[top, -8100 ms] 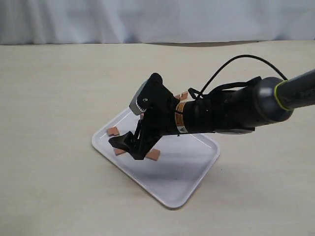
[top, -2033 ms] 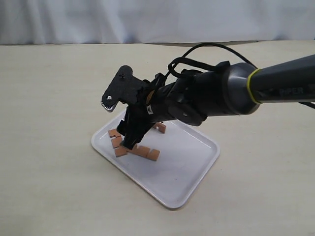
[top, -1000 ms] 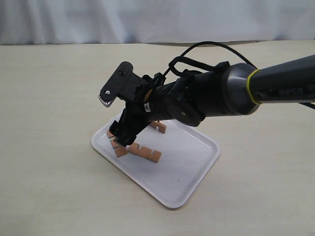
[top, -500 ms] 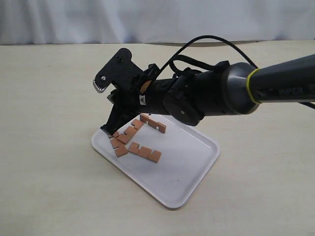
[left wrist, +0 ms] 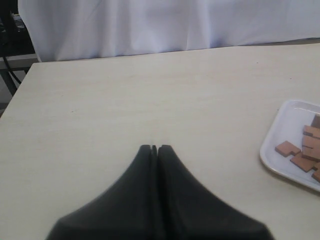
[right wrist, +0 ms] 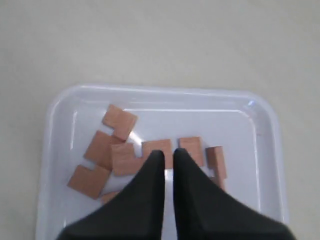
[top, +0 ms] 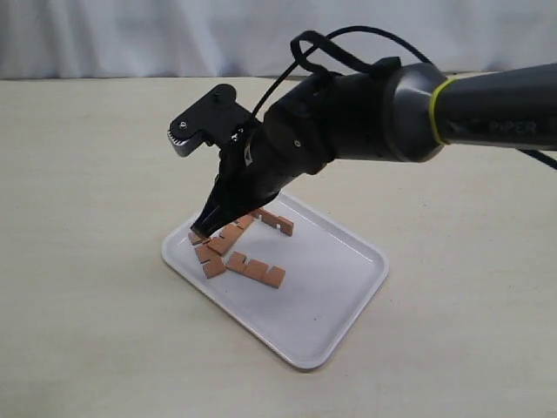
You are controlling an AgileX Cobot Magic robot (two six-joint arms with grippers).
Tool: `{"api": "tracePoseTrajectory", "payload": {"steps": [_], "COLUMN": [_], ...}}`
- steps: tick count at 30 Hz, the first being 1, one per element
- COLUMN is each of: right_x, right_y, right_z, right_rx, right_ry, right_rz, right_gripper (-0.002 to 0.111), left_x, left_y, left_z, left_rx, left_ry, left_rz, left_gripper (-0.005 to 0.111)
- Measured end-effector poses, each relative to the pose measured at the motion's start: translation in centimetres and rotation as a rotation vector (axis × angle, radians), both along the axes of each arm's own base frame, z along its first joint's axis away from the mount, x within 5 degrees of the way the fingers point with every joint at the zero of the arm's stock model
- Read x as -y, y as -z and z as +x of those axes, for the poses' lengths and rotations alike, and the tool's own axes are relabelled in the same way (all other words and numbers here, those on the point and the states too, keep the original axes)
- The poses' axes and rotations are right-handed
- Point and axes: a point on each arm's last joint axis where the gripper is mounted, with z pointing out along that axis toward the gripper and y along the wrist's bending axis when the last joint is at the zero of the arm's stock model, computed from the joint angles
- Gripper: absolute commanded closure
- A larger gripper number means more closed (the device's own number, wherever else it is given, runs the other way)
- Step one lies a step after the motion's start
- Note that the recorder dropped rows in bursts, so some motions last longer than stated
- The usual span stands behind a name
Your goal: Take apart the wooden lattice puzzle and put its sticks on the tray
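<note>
The wooden lattice puzzle lies taken apart: its reddish-brown notched sticks point(top: 255, 269) rest loose, most of them flat, at the left end of the white tray point(top: 326, 300). My right gripper point(top: 202, 230) hangs just above the leftmost sticks, shut, with nothing between its fingers. In the right wrist view the sticks point(right wrist: 120, 122) spread across the tray point(right wrist: 150, 90) beyond the gripper point(right wrist: 168, 151). My left gripper point(left wrist: 153, 147) is shut and empty over bare table, with the tray point(left wrist: 282, 127) and a few sticks point(left wrist: 286, 148) off to one side. The left gripper does not show in the exterior view.
The tray sits on a pale wooden table point(top: 96, 174) with a white curtain point(top: 261, 35) along the far edge. The right arm's thick black body and cable point(top: 365, 104) stretch over the tray's far side.
My right gripper has gone from open to shut with nothing in it and still hangs just above the sticks at the tray's left corner. The sticks it covered now lie mostly in view.
</note>
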Motion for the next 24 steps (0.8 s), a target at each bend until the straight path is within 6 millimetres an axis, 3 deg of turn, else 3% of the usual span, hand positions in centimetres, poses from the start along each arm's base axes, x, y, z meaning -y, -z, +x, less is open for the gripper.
{"api": "tracePoseTrajectory", "payload": {"steps": [8, 13, 15, 20, 22, 24], "right_x": [-2.9, -2.0, -0.6, 7.4, 11.4, 13.5], "right_y": [0.0, -0.7, -0.8, -3.1, -4.5, -4.5], "right_z": [-1.7, -0.2, 0.7, 3.2, 3.2, 2.6], "right_rx": [-0.048, 0.01, 0.02, 0.043, 0.064, 0.064], "right_ry": [-0.141, -0.032, 0.051, 0.403, 0.531, 0.588], "right_rz": [0.049, 0.159, 0.195, 0.328, 0.365, 0.365], "right_gripper": [0.102, 0.102, 0.102, 0.102, 0.102, 0.102], "left_x": [0.0, 0.0, 0.0, 0.0, 0.0, 0.0], "left_y": [0.0, 0.0, 0.0, 0.0, 0.0, 0.0], "left_z": [0.0, 0.0, 0.0, 0.0, 0.0, 0.0], "left_rx": [0.0, 0.0, 0.0, 0.0, 0.0, 0.0], "left_ry": [0.0, 0.0, 0.0, 0.0, 0.0, 0.0], "left_rz": [0.0, 0.0, 0.0, 0.0, 0.0, 0.0], "left_gripper": [0.107, 0.107, 0.107, 0.107, 0.107, 0.107]}}
